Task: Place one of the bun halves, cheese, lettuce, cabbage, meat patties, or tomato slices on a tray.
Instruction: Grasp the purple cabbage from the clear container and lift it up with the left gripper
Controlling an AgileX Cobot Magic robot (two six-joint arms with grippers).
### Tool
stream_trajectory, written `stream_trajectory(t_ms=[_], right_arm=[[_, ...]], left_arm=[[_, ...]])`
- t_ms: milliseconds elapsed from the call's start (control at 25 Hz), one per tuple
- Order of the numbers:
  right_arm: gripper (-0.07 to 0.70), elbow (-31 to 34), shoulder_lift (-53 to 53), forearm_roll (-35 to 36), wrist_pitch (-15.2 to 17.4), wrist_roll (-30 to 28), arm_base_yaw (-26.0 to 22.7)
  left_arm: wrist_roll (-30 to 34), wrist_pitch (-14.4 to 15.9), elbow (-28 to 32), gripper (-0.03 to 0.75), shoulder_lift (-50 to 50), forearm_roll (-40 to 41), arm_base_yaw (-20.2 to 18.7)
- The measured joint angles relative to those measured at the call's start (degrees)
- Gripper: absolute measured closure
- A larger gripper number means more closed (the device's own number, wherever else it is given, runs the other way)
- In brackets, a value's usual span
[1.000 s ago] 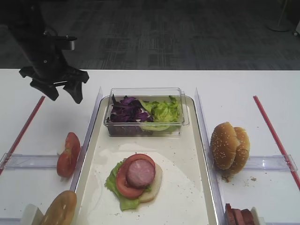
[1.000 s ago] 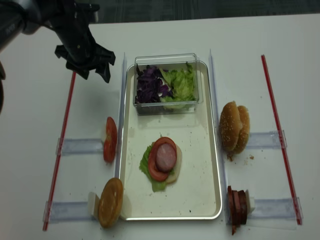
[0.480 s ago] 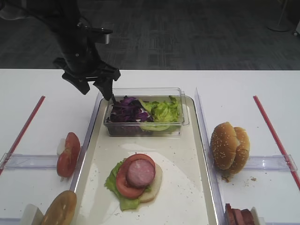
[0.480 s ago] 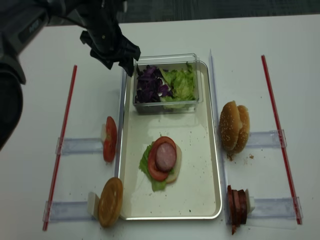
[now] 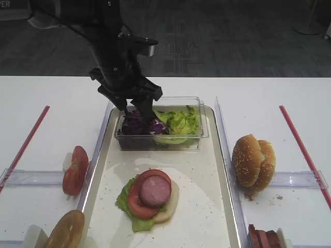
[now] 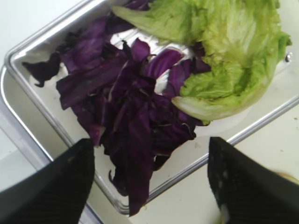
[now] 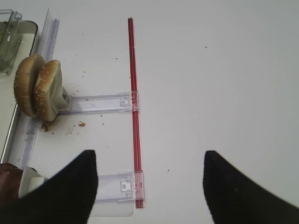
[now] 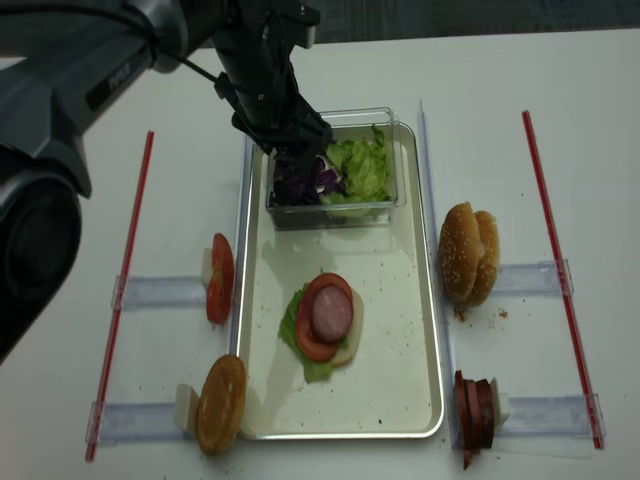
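Item: tray (image 5: 223,170), cream w/ metal rim, centre of table. Holds clear tub (image 5: 204,132) at far end and a part-built stack at near-centre: bun half at bottom, lettuce (image 5: 124,202), tomato slice, meat patty (image 5: 155,190) on top.

Item: cabbage (image 6: 126,116), purple shreds, left half of tub; loose green leaves in right half, touching the shreds.

Item: left gripper (image 5: 135,106), over tub's left half, fingers spread wide either side of the cabbage clump in wrist view, nothing between them yet. Tips look at or just inside the tub rim.

Item: right gripper (image 7: 149,186), parked over bare table at right, jaws apart, holding nothing.

Off-tray stock: tomato slices (image 5: 75,169) on left rack; bun half (image 5: 66,230) near-left corner; bun halves (image 5: 253,163) on right rack; meat patties (image 8: 476,412) near-right.

Status, as judged: several layers already down. Cabbage pick appears in hand, grasp not made. Left to do: lower, close on shreds, lift, carry to stack, drop. Shreds loose; some may fall en route.
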Motion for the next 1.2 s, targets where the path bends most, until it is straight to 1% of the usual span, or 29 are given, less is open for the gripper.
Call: stream_trajectory(t_ms=[80,240,600,1000,1200], right_arm=[[0.123,0.0,0.0,0.0,0.0,0.0,0.0],[0.123,0.0,0.0,0.0,0.0,0.0,0.0],[0.123,0.0,0.0,0.0,0.0,0.0,0.0],[0.123,0.0,0.0,0.0,0.0,0.0,0.0],[0.123,0.0,0.0,0.0,0.0,0.0,0.0]], left_arm=[[0.0,-0.4,0.0,0.245,0.0,0.0,-0.9],[0.0,-1.0,0.0,0.245,0.1,0.0,-1.4],[0.0,-3.0,0.0,0.245,0.4,0.0,-1.4],[1.1,-6.8,0.0,0.253,0.5,0.0,-1.4],[2.1,-7.3,-0.2,0.256,1.4,0.0,-1.4]])
